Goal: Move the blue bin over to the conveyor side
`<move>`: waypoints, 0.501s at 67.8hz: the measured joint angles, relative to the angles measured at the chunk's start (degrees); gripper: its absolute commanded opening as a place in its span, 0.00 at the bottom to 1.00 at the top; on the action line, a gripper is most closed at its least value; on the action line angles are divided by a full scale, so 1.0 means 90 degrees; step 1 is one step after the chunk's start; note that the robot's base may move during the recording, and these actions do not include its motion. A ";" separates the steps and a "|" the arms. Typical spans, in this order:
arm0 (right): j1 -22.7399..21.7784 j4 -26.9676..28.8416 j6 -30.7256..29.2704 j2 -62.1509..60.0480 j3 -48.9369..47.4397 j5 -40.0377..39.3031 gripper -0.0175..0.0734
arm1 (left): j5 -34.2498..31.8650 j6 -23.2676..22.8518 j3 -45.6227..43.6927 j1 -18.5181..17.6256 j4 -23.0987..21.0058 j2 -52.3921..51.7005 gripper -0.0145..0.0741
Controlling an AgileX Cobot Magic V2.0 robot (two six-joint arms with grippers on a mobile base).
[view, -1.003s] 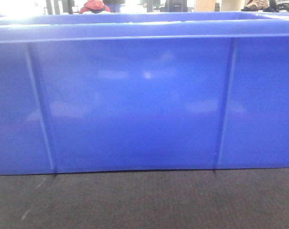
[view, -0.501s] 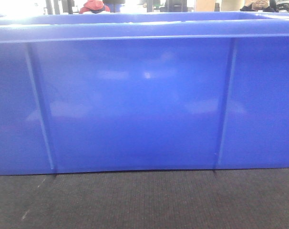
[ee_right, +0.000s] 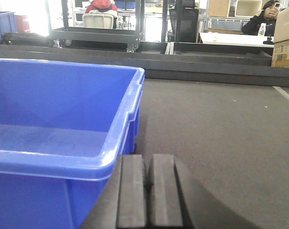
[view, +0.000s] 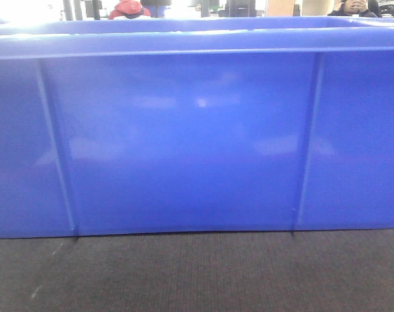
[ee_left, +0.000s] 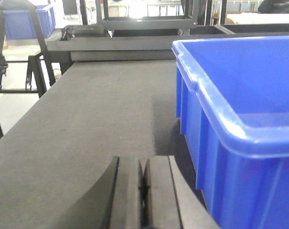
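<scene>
From my station, the blue bin (view: 184,136) sits on the dark woven surface (ee_left: 87,124), empty inside. It looks light but bulky, with stiff, glossy walls likely slippery; I'd take it under the rolled rim at both ends. The left end effector (ee_left: 143,191) and right end effector (ee_right: 147,191) are clenched on nothing, flanking the bin. Racks and seated people stand behind.

no readable text, labels, brands or numbers in any view
</scene>
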 measured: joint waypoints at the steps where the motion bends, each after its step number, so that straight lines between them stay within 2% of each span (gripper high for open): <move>1: 0.0000 0.0000 0.0000 0.0000 0.0000 0.0000 0.11 | -0.0116 0.0000 0.0091 0.0000 -0.0014 0.0000 0.14; 12: 0.0000 0.0000 0.0000 0.0000 0.0000 -0.0010 0.11 | -0.1293 0.0000 0.1048 0.0000 -0.0179 0.0000 0.14; 34: 0.0000 0.0000 0.0000 0.0000 0.0000 -0.0025 0.11 | -0.1541 0.0000 0.1169 0.0000 -0.0227 0.0000 0.14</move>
